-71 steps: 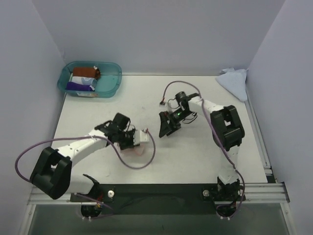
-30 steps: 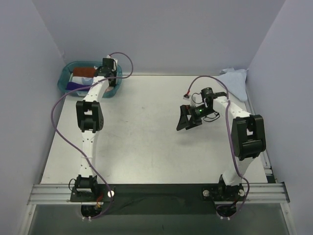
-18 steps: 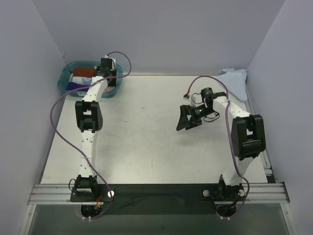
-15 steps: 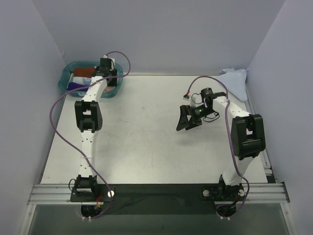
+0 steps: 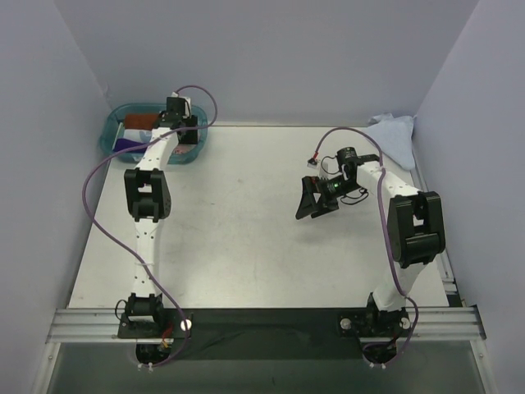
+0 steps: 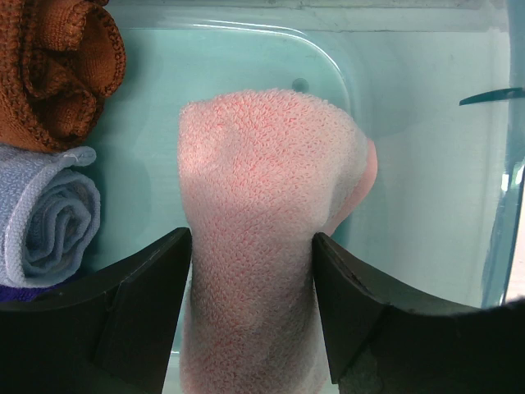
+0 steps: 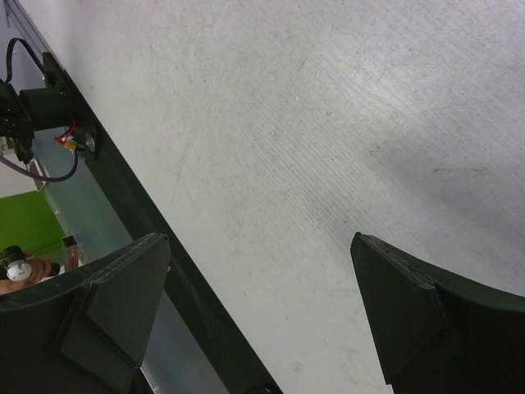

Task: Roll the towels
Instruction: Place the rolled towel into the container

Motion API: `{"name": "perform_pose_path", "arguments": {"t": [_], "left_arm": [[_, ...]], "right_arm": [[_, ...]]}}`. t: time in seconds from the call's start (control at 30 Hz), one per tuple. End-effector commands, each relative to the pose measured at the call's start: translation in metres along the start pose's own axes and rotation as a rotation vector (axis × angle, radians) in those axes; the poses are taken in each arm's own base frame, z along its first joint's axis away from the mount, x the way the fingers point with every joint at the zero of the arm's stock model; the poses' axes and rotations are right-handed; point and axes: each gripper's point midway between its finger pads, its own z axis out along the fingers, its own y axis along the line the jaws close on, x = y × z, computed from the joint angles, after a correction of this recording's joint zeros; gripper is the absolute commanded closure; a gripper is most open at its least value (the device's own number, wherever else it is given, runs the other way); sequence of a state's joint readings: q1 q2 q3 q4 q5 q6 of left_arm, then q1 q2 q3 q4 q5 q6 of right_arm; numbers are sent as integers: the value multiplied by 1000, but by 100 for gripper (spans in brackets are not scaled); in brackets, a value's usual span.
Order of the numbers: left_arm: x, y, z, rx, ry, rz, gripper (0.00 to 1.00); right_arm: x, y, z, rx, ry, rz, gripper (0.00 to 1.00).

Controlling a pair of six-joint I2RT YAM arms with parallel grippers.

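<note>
Over teal tub (image 6: 426, 123), left tool (image 6: 250, 238) releases pink towel (image 6: 262, 164), long axis pointing outward; right tool (image 7: 261, 238) apart.

Tub (image 5: 105, 139) at far-L corner of table (image 5: 246, 246); rolled towel (image 6: 262, 205) in it, betw. L gripper (image 6: 250, 242) fingers; second roll (image 6: 45, 222) at its L, third roll (image 6: 57, 66) beyond. Loose towel (image 5: 392, 135) at far-R corner.

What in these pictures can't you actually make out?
Pink towel: in the top view it is hidden under the left tool over the tub. In the left wrist view its lower end is cut off by the bottom edge.
Purple cloth: the left wrist view shows barely a sliver, with the rest behind a tool finger.
Blue towel by the right wall: in the top view it is too small to show a tag or folds.
</note>
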State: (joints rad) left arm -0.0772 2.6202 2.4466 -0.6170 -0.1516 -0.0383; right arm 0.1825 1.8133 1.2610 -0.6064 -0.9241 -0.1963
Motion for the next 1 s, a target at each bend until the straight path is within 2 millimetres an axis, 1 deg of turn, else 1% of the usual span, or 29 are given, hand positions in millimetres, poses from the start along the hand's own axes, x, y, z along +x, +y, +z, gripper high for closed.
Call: {"name": "perform_pose_path", "arguments": {"t": [0.0,0.03,0.2,0.47,0.6,0.67,0.7,0.73,0.8,0.83,0.87,0.9,0.93,0.97], "left_arm": [[-52,-1,-36,43,-129,-31,29],[-55,-2,-41,47,-137,-31,29],[-59,-3,-49,63,-142,-29,28],[-75,-3,-65,72,-182,-19,24],[-84,0,-74,67,-204,-6,20],[-92,1,-83,67,-224,4,13],[-94,1,-86,71,-227,3,13],[-99,2,-93,74,-241,3,12],[-104,2,-103,76,-255,37,11],[-113,0,-119,96,-280,44,9],[-113,0,-124,106,-281,68,4],[-116,-4,-133,119,-292,89,3],[-126,-11,-156,148,-326,118,3],[-129,-14,-167,152,-340,170,3]], "right_arm": [[2,6,-2,-24,10,27,0],[2,6,-1,-26,12,29,0],[1,7,-2,-32,8,25,0],[0,9,-2,-35,4,17,0],[-5,8,-6,-19,-7,5,0],[-10,6,-9,-1,-18,-5,0],[-12,6,-10,8,-23,-12,0],[-19,6,-14,22,-38,-27,0],[-28,-4,-25,85,-61,-40,0],[-40,-6,-35,122,-93,-63,0],[-49,-12,-43,160,-117,-69,0],[-56,-30,-60,240,-146,-48,0],[-74,-36,-77,291,-195,-62,0],[-82,-47,-90,337,-221,-52,1]]}}
